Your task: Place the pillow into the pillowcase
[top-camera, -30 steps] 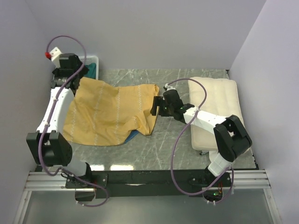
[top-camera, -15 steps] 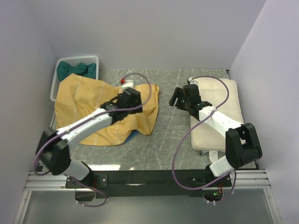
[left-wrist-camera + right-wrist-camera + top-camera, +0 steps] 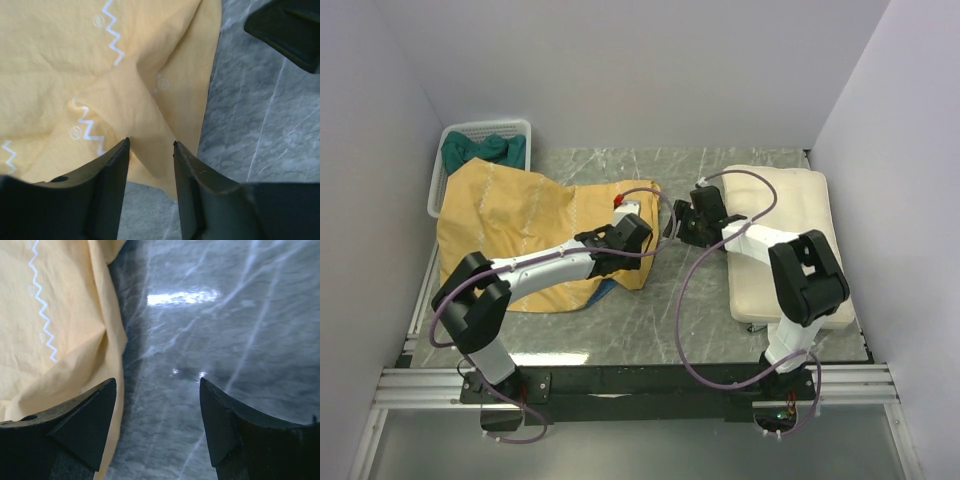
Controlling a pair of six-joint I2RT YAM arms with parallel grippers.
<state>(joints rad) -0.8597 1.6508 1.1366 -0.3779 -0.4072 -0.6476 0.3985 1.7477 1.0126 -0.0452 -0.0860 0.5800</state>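
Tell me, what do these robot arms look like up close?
The left arm and right arm are white tubes linked by chunky black joints. A loose purple cable loops along each. Each ends in two matte black, wedge-shaped fingers.

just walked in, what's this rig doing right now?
Two arms are getting the pillow into the pillowcase, and it is at an early stage. The pillowcase lies spread, yellow side out, on the left of the table. The pillow lies apart on the right, not inside it. The left gripper is at the case's right edge, jaws open on either side of a raised fold. The right gripper hovers open over bare table beside that edge, holding nothing.
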